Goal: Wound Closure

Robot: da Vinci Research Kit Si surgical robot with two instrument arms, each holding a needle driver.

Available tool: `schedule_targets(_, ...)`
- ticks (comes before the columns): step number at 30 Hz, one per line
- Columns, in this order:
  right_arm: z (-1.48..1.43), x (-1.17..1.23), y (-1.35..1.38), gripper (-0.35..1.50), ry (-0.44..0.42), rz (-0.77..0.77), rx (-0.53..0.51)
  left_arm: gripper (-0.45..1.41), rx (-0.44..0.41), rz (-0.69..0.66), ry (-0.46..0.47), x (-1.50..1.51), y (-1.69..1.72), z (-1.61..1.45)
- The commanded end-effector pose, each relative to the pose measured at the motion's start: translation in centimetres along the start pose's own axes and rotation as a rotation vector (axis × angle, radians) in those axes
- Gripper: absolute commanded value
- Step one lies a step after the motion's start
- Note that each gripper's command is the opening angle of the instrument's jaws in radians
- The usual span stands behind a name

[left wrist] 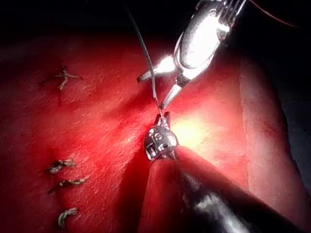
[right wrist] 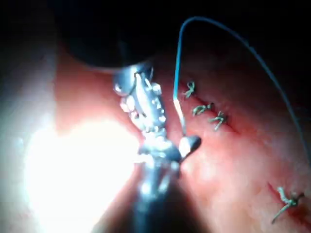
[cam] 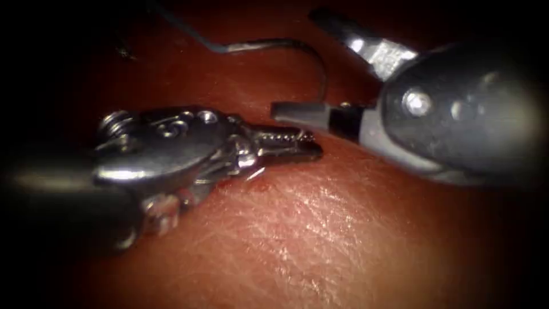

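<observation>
L tool [cam: 297,146] comes in from the left of the endoscope view, toothed jaws nearly closed and low against the tissue [cam: 320,229]; whether they pinch anything can't be told. In the left wrist view the same tool [left wrist: 164,118] points its tip at the thread's lower end. R tool [cam: 309,68] enters from the right w/ jaws spread wide, one blade far and raised, the other lying flat just beyond the L tool's tip; the needle's curve shows between them. Left wrist view shows the R tool [left wrist: 155,90] open the same way, thread passing between the blades.

Needle [cam: 309,60]: a thin dark curve arcing beyond both tools, its lower end dropping behind the R tool's near blade; whether it's in the tissue can't be told. Thread [cam: 183,28] runs off from it toward far left, and rises as a pale blue line [right wrist: 214,29] in the right wrist view.

Tissue surface is wet, reddish, finely creased, w/ a bright glare patch. Finished stitches w/ knots [right wrist: 204,109] sit in a row along the cut; left wrist view shows more knots [left wrist: 63,167]. Surroundings beyond the tissue are dark.
</observation>
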Motion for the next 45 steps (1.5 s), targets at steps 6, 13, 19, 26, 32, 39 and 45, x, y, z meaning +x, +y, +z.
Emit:
schedule_targets(6,0.09,-0.03,-0.04,0.88,0.001,-0.023,-0.013,-0.28,-0.006,-0.001,-0.004,-0.07,0.01,0.07)
schedule_targets(13,0.11,-0.05,-0.04,0.1,-0.009,-0.037,-0.018,-0.28,-0.005,-0.002,-0.003,-0.07,0.02,0.07)
schedule_targets(19,0.12,-0.15,-0.12,-0.35,-0.045,-0.088,0.008,-0.3,-0.008,-0.003,-0.005,-0.07,0.04,0.05)
schedule_targets(26,0.07,-0.25,-0.06,-0.35,-0.054,-0.151,0.021,-0.28,-0.01,-0.007,-0.006,-0.04,0.08,0.01)
schedule_targets(32,0.1,-0.34,-0.02,-0.35,-0.01,-0.194,0.052,0.1,-0.002,-0.01,-0.002,-0.01,0.11,0.01)
schedule_targets(39,0.02,-0.3,0.07,-0.35,0.037,-0.175,0.059,0.21,-0.013,-0.018,-0.009,0.05,0.18,-0.05)
schedule_targets(45,0.02,-0.33,0.07,-0.35,0.096,-0.152,0.133,0.12,-0.014,-0.021,-0.009,0.08,0.22,-0.06)
